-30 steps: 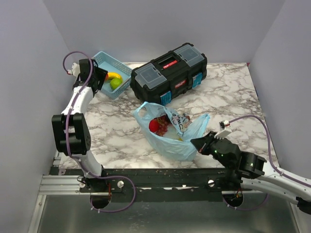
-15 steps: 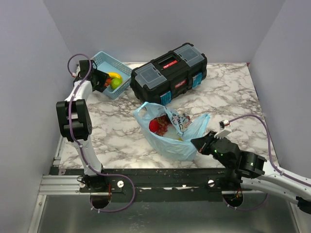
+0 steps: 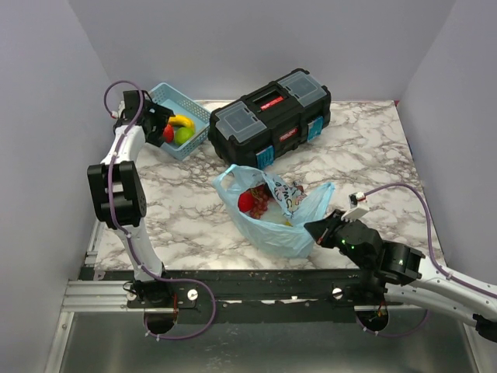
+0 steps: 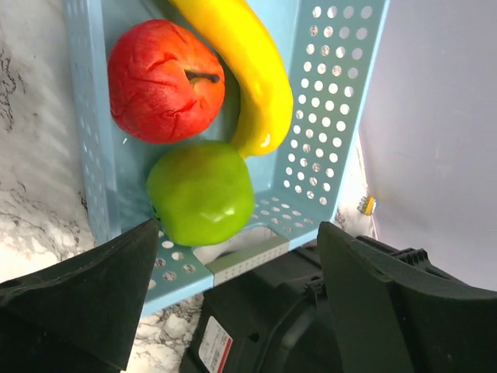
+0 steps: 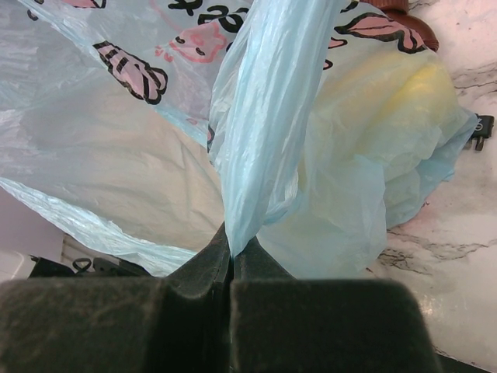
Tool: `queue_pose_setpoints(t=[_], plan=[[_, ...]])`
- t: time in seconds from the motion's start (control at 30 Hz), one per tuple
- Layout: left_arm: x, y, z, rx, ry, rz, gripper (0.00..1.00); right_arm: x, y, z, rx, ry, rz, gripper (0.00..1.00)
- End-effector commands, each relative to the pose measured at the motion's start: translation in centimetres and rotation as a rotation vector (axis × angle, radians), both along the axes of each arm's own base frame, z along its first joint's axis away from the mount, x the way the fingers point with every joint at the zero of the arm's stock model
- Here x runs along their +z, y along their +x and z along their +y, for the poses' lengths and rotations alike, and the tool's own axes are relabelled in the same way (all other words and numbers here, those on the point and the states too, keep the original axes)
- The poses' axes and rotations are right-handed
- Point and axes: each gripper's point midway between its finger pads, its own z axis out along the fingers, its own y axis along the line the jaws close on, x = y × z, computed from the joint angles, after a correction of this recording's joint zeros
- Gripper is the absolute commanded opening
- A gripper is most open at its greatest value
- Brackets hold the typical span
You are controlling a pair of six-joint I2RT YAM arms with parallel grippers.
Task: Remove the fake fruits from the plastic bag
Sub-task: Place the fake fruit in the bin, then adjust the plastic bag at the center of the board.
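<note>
The light-blue plastic bag (image 3: 276,211) lies mid-table with a red fake fruit (image 3: 247,201) showing in its mouth. A yellow shape (image 5: 404,101) shows through the plastic. My right gripper (image 5: 231,255) is shut on a twisted bag handle (image 5: 260,116), at the bag's near right corner (image 3: 316,228). My left gripper (image 4: 235,256) hangs open and empty over the blue lattice basket (image 4: 326,116). In the basket lie a red apple (image 4: 165,79), a green apple (image 4: 200,192) and a yellow banana (image 4: 248,70).
A black toolbox (image 3: 269,116) stands at the back, just right of the basket (image 3: 165,95) and behind the bag. Its dark lid (image 4: 264,326) shows under my left fingers. Grey walls close in on three sides.
My left gripper opened over the basket and the red apple now lies in it beside the green apple and banana. The right gripper and the bag have not moved.
</note>
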Motion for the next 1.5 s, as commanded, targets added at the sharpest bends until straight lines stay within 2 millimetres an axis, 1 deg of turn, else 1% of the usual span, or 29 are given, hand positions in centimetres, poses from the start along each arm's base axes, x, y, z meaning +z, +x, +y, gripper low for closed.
queue_pose_setpoints(t=[0.0,0.13,0.23,0.3,0.4,0.47,0.5,0.53,0.57,0.63,0.67,0.73,0.8,0.83,0.93,0.97,1.07,1.17,1.2,1.3,1.37,1.4,1.47], plan=[[7.3,-0.8,-1.5,-0.044,0.035,-0.135,0.82,0.2,0.3,0.0,-0.018,0.013,-0.007,0.01],[13.2,-1.8,-4.4,-0.127,0.061,-0.249,0.81,0.1,0.3,0.1,-0.017,0.016,-0.007,0.01],[17.8,-3.1,-7.1,-0.195,0.047,-0.358,0.80,0.0,0.3,0.2,-0.015,0.017,-0.005,0.01],[20.9,-4.4,-9.3,-0.241,0.059,-0.435,0.79,-0.2,0.3,0.2,-0.015,0.012,-0.001,0.01],[25.3,-7.3,-12.9,-0.318,0.094,-0.540,0.77,-0.2,0.2,0.5,-0.007,0.023,0.000,0.01],[27.2,-9.3,-15.8,-0.379,0.140,-0.595,0.75,-0.3,0.3,0.6,-0.004,0.024,-0.001,0.01],[27.8,-10.5,-17.7,-0.423,0.169,-0.621,0.74,-0.3,0.3,0.7,-0.003,0.024,-0.002,0.01],[28.1,-11.4,-19.4,-0.457,0.189,-0.640,0.74,-0.3,0.4,0.7,-0.005,0.019,-0.003,0.01],[28.3,-12.7,-21.7,-0.522,0.206,-0.663,0.74,-0.2,0.4,0.8,-0.004,0.018,-0.005,0.01],[28.1,-15.0,-25.2,-0.627,0.223,-0.686,0.72,-0.2,0.5,0.8,-0.005,0.007,-0.010,0.01],[27.9,-16.1,-26.5,-0.681,0.234,-0.699,0.72,-0.2,0.5,0.8,-0.004,0.002,-0.008,0.01],[27.2,-19.1,-29.5,-0.821,0.250,-0.737,0.71,-0.3,0.5,0.7,-0.004,-0.003,-0.005,0.01],[25.9,-21.8,-31.2,-0.926,0.277,-0.761,0.71,-0.4,0.4,0.6,-0.004,-0.001,0.000,0.01],[25.3,-22.9,-31.5,-0.953,0.279,-0.769,0.71,-0.5,0.3,0.5,-0.005,0.004,0.002,0.01],[23.3,-27.1,-33.4,-1.091,0.243,-0.830,0.71,-0.9,0.2,0.3,-0.011,0.017,0.003,0.01],[22.3,-28.3,-33.9,-1.135,0.251,-0.831,0.71,-0.8,0.2,0.2,-0.012,0.022,0.001,0.01],[18.5,-31.9,-34.6,-1.251,0.318,-0.785,0.70,-0.8,0.1,0.0,-0.014,0.026,-0.002,0.01],[14.9,-35.7,-35.3,-1.383,0.406,-0.791,0.68,-0.9,0.1,-0.3,-0.019,0.018,-0.001,0.01],[13.3,-36.7,-35.1,-1.404,0.432,-0.773,0.67,-1.0,0.1,-0.3,-0.017,0.013,0.000,0.01],[9.6,-39.2,-35.4,-1.470,0.451,-0.743,0.65,-1.4,-0.2,-0.4,-0.010,0.003,0.009,0.01],[8.2,-40.2,-35.4,-1.490,0.461,-0.712,0.63,-1.9,-0.4,-0.5,-0.001,-0.007,0.021,0.01],[8.0,-40.2,-35.3,-1.475,0.479,-0.703,0.62,-2.1,-0.5,-0.5,0.001,-0.012,0.028,0.01],[8.5,-40.5,-35.3,-1.474,0.507,-0.725,0.62,-2.4,-0.7,-0.6,0.006,-0.015,0.040,0.01]])
